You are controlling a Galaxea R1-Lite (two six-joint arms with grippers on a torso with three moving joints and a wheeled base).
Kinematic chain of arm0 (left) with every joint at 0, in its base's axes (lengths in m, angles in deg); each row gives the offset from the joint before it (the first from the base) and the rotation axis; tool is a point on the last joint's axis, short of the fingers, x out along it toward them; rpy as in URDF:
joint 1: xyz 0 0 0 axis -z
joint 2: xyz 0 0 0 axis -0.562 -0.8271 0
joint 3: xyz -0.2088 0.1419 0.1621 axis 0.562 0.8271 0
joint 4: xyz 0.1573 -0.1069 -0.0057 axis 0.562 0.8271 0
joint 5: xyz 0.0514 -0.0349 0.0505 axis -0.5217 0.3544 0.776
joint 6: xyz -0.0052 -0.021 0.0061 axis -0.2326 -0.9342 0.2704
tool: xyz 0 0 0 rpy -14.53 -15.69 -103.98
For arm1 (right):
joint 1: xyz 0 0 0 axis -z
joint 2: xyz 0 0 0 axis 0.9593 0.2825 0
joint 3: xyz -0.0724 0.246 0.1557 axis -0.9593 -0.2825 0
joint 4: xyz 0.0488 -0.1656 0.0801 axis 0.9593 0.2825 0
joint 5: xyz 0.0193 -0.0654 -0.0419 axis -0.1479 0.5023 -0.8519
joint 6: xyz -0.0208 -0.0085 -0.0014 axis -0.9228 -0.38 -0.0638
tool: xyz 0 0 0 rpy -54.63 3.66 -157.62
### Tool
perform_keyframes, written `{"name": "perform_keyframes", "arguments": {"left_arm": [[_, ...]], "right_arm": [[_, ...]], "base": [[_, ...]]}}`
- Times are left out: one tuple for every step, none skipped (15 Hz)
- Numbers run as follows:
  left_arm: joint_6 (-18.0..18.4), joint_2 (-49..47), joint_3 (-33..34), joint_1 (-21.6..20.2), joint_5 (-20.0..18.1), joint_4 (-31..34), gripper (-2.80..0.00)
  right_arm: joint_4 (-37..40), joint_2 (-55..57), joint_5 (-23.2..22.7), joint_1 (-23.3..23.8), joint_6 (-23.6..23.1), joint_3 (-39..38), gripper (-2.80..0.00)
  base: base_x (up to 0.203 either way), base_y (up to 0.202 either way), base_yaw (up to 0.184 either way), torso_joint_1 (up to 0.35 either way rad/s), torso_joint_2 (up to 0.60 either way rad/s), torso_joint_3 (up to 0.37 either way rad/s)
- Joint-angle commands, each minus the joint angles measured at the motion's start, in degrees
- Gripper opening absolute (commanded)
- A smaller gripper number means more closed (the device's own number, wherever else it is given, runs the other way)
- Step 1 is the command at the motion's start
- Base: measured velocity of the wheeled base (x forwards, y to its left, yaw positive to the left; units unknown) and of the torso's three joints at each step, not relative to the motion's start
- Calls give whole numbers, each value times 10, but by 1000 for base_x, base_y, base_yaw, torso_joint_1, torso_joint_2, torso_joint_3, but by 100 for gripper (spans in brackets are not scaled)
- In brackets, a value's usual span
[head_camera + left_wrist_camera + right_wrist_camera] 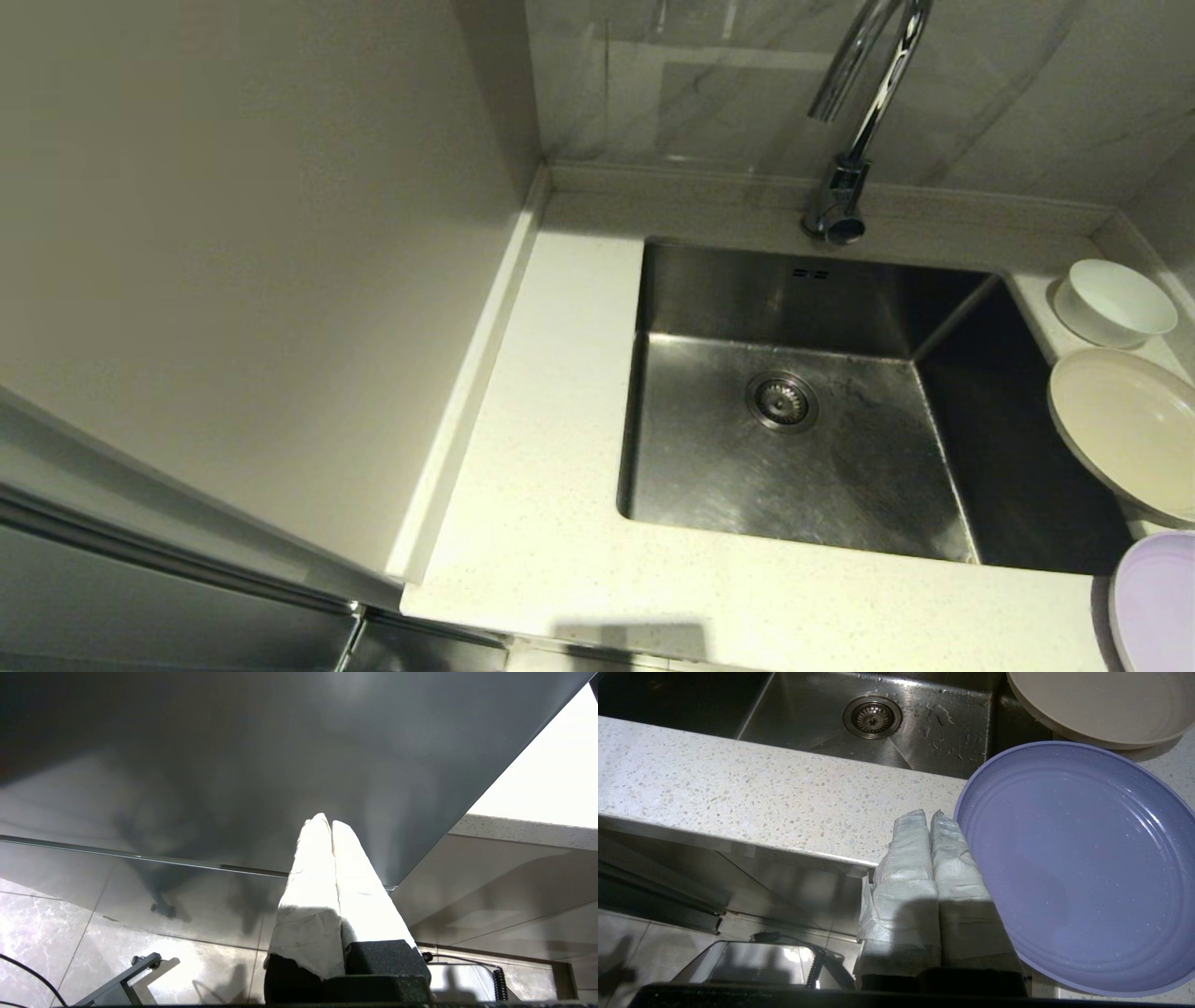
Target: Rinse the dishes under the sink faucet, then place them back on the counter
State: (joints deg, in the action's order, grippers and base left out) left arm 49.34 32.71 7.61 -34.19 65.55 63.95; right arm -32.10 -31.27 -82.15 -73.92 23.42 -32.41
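Steel sink [803,448] holds no dish; all 3 sit on the surface [551,467] at its right: white bowl [1116,301], beige plate [1125,429], lavender plate [1078,868]. Droplets suggest rinsing is largely done. Right pincer [930,814] clenched beside it, left pincer [325,820] clenched, parked low.

Sink [803,467] sunk in table [551,485], right of centre in head view. Faucet [845,201] on table rim at 12 o'clock from drain strainer [782,401]. Dishes along table at 3 o'clock of sink: bowl [1116,301] rearmost, plate [1125,429] before it overhanging basin, second plate [1158,602] nearest, at 5 o'clock.
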Motion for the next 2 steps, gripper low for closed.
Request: {"name": "perform_keyframes", "arguments": {"left_arm": [[1,2,0,0,0,0,-280],[0,2,0,0,0,0,-280]], "right_arm": [[0,1,0,0,-1,-1,-280],[0,1,0,0,-1,-1,-280]], "base": [[0,0,0,0,0,0],[0,0,0,0,0,0]]}}
